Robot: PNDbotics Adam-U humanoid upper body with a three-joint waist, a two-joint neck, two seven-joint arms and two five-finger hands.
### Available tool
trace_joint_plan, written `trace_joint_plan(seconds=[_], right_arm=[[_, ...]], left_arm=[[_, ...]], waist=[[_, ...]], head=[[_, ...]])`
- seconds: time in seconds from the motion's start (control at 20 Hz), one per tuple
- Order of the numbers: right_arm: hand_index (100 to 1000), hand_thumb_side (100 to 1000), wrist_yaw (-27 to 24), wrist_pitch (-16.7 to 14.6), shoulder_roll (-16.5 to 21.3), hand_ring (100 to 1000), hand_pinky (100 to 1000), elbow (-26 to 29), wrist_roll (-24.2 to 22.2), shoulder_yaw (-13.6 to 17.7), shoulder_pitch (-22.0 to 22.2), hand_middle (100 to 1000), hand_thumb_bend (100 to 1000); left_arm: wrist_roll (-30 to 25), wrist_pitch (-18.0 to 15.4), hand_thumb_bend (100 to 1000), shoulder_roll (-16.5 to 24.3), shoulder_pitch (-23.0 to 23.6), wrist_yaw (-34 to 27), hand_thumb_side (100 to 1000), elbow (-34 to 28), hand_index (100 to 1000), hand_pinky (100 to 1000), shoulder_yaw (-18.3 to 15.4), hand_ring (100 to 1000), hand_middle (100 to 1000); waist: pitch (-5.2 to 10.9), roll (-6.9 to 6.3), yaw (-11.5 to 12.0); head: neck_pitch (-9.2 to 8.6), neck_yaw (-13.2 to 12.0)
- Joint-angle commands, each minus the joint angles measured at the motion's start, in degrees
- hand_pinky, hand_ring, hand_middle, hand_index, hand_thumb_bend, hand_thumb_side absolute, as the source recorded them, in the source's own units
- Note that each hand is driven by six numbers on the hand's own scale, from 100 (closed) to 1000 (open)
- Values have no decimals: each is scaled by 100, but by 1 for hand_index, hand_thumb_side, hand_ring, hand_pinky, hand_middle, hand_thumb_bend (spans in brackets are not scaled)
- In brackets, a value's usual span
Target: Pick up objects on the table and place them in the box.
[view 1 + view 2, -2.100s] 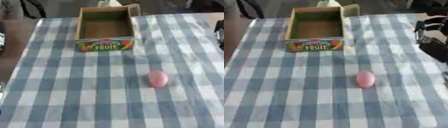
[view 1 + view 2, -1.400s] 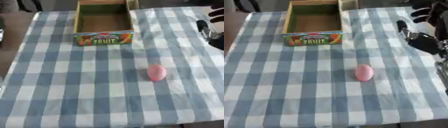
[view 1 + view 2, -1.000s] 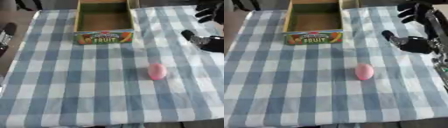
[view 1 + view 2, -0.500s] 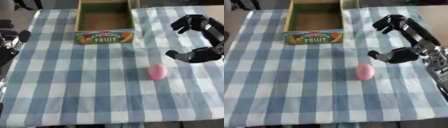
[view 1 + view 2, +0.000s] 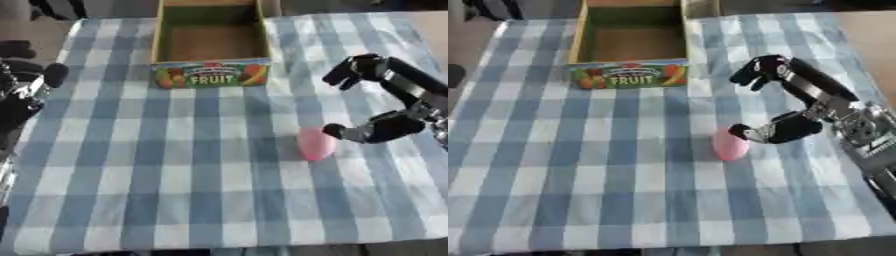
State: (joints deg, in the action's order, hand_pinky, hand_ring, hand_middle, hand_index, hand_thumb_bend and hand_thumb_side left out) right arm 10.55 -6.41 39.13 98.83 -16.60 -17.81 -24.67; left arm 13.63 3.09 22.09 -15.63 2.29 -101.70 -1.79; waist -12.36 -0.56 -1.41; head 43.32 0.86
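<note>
Checked cloth covers the table (image 5: 105, 200). The right hand (image 5: 798, 107) hovers wide open, thumb just beside the pink egg-shaped object (image 5: 730, 144), likely lining up a grasp. The box (image 5: 211, 42) sits well beyond it; the left hand (image 5: 22, 95) idles at the edge, fingers unclear.

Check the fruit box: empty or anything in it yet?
Empty. The box shows only its bare brown floor; the pink object lies on the checked cloth, next to the right hand.
</note>
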Motion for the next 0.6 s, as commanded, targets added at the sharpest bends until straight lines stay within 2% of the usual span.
trace_joint_plan(seconds=[0.05,0.6], right_arm=[[768,142,59,-33,100,742,684,-44,-108,-29,-55,692,514],[758,106,245,-120,-2,744,689,-374,-626,-305,4,675,502]], left_arm=[[-29,-2,903,51,-82,-51,499,-60,707,590,4,580,593],[-62,-5,900,45,-89,-109,497,-43,709,587,24,579,593]], waist=[[68,10,4],[63,12,11]], head=[[51,14],[48,17]])
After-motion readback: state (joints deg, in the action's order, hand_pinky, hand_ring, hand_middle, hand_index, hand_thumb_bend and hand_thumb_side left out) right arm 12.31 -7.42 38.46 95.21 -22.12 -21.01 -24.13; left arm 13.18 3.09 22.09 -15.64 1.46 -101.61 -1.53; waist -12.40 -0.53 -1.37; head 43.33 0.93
